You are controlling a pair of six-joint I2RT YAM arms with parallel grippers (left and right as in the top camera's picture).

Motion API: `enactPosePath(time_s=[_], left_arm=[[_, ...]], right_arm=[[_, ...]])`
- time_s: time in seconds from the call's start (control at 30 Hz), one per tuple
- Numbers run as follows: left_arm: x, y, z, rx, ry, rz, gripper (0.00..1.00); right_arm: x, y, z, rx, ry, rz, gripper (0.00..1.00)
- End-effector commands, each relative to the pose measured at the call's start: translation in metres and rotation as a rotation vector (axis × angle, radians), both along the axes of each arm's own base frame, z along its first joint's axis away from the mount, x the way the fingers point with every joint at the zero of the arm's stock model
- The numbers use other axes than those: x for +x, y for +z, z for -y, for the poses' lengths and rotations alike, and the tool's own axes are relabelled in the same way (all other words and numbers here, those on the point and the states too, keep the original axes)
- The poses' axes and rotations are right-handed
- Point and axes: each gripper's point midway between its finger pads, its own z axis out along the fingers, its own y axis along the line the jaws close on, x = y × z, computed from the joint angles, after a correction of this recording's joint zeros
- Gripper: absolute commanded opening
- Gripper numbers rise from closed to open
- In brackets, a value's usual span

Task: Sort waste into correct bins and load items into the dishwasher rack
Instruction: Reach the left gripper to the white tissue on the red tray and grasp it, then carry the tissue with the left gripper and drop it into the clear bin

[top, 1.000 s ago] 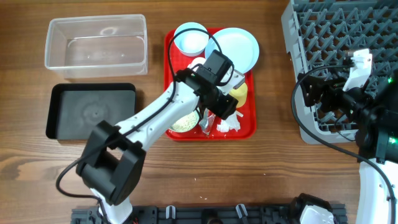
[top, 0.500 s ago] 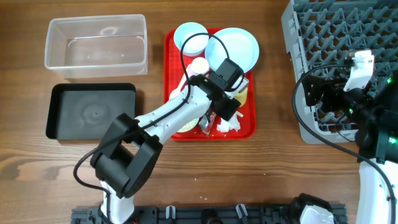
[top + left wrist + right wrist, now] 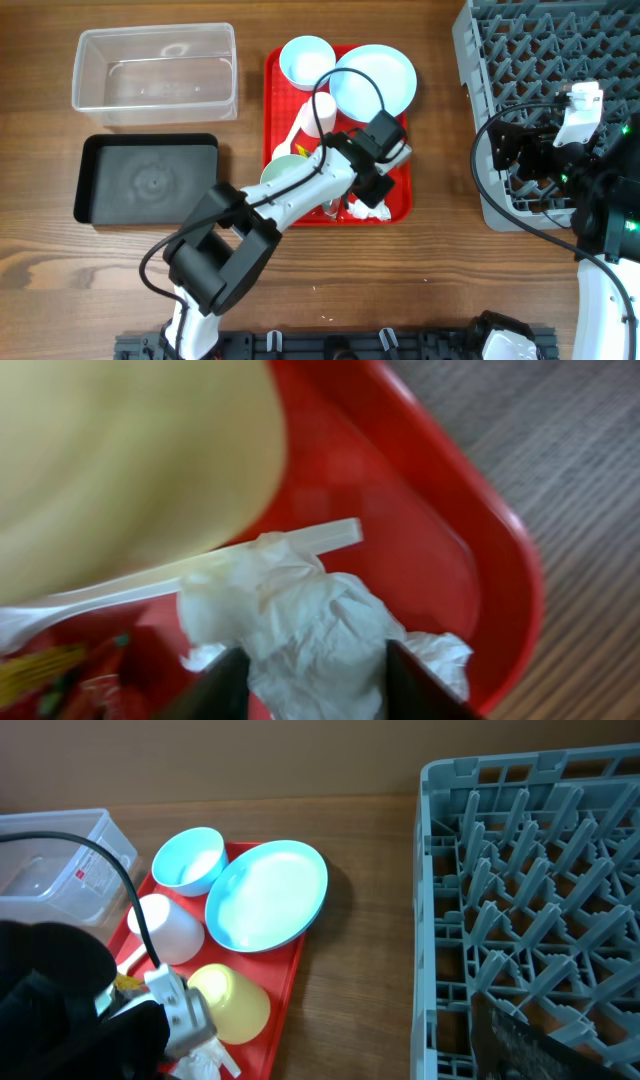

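Note:
A crumpled white tissue wad lies at the front right corner of the red tray. My left gripper is open, with one finger on each side of the wad. It also shows in the overhead view. The yellow cup stands upside down just behind the wad, with a white utensil handle beside it. My right gripper hangs over the left edge of the grey dishwasher rack, open and empty. Both of its fingers show in the right wrist view.
On the red tray are a small blue bowl, a blue plate, a whitish-pink cup and a bowl holding rice. The clear tub and the black tray stand to the left.
My left gripper has moved right and toward the tray's front corner, onto the tissue wad, and the arm still partly covers the rice bowl. The right arm has not moved.

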Motion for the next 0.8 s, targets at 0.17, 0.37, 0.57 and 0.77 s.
enactPosePath(time_s=[0.17,0.37,0.57,0.77], left_arm=[[0.004,0.013,0.001,0.003,-0.019,0.034,0.04],[0.035,0.135,-0.014,-0.119,0.078,0.164,0.04],[0.096,0.192,-0.103,-0.022,0.335,0.418,0.04],[0.173,0.195,-0.227,0.057,0.660,0.527,0.04]], right_arm=[[0.002,0.006,0.003,-0.002,-0.019,0.008,1.00],[0.002,0.006,0.003,-0.002,-0.019,0.008,1.00],[0.002,0.006,0.003,0.012,-0.028,0.006,1.00],[0.002,0.006,0.003,0.013,-0.028,0.006,1.00]])
